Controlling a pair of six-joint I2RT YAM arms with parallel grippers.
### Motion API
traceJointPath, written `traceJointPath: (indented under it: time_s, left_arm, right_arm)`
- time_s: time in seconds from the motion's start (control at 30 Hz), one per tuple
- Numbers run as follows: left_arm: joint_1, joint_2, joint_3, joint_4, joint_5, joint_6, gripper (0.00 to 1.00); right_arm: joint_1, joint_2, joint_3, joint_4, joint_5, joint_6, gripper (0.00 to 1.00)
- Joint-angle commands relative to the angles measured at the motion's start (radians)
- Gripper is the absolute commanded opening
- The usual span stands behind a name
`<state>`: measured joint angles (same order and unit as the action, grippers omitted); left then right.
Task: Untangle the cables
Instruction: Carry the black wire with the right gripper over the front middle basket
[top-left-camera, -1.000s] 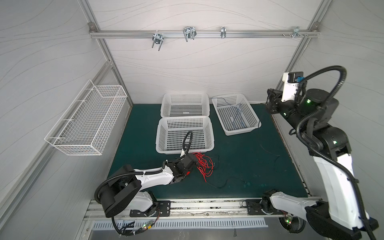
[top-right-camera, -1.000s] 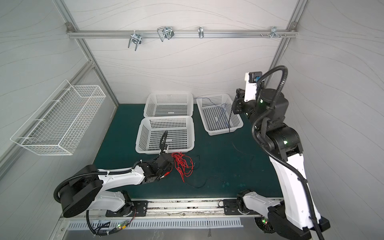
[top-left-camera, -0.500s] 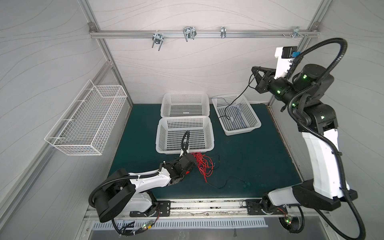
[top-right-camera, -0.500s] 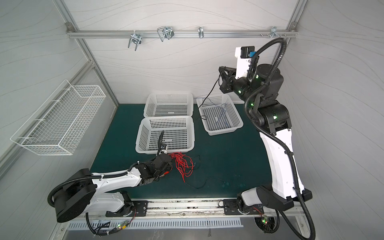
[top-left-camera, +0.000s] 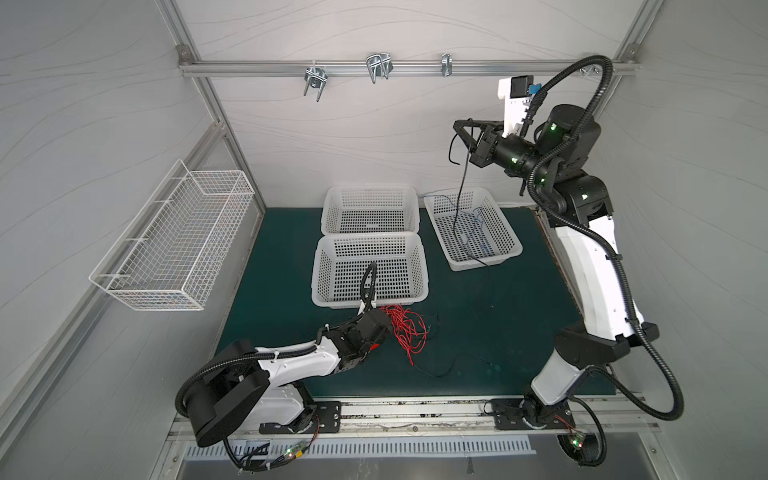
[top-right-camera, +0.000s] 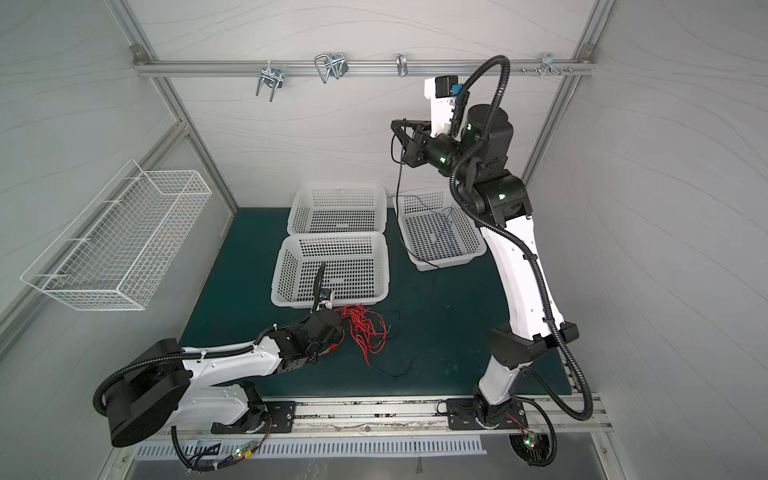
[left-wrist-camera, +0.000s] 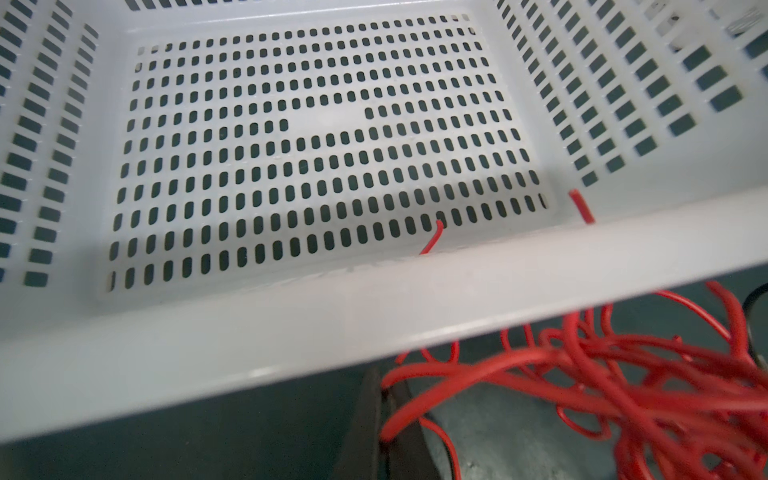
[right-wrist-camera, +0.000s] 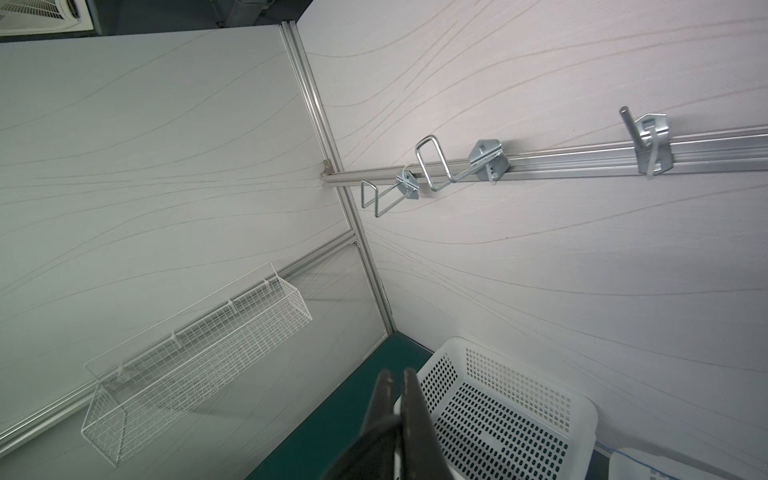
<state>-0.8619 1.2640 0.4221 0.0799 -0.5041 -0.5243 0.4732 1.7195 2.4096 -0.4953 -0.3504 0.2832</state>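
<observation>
Three white perforated plastic baskets sit on the green mat (top-left-camera: 498, 332): a back basket (top-left-camera: 370, 190), a front basket (top-left-camera: 322, 266) touching it, and a right-hand basket (top-left-camera: 500, 224) set apart at an angle. One wire basket (top-left-camera: 174, 241) hangs on the side wall, and four metal hooks (top-right-camera: 330, 66) sit along the rail. One tangle of red cables (top-left-camera: 405, 332) lies on the mat just in front of the front basket; its strands are too knotted to count. In the left wrist view the left gripper (left-wrist-camera: 384, 390) is pressed together on one red strand, and two red ends (left-wrist-camera: 582, 205) show past the basket's near rim. The right gripper (top-left-camera: 459, 126), raised high near the back wall, pinches one black cable (top-left-camera: 461, 187) that hangs down into the right-hand basket. Thin blue cable (top-left-camera: 482, 245) also lies there, possibly one piece. A second black cable (top-left-camera: 457, 361) trails loose on the mat beside the red tangle.
</observation>
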Motion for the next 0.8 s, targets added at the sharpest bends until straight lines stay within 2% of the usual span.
traceJointPath:
  time_s: [0.0, 0.4, 0.53, 0.77]
  left_arm:
    - [0.006, -0.012, 0.005, 0.034, -0.012, -0.02, 0.0]
    - [0.006, 0.017, 0.009, 0.052, -0.004, -0.03, 0.0]
    - [0.006, 0.014, 0.004, 0.055, -0.005, -0.034, 0.0]
    - [0.006, 0.005, 0.001, 0.049, -0.01, -0.034, 0.0]
  right_arm:
    - [0.025, 0.011, 0.041, 0.027, -0.026, 0.0, 0.0]
    - [0.115, 0.071, 0.025, 0.043, -0.035, -0.005, 0.0]
    - [0.147, 0.07, -0.088, 0.046, -0.023, -0.02, 0.0]
    - [0.175, 0.03, -0.415, 0.078, 0.063, -0.045, 0.0]
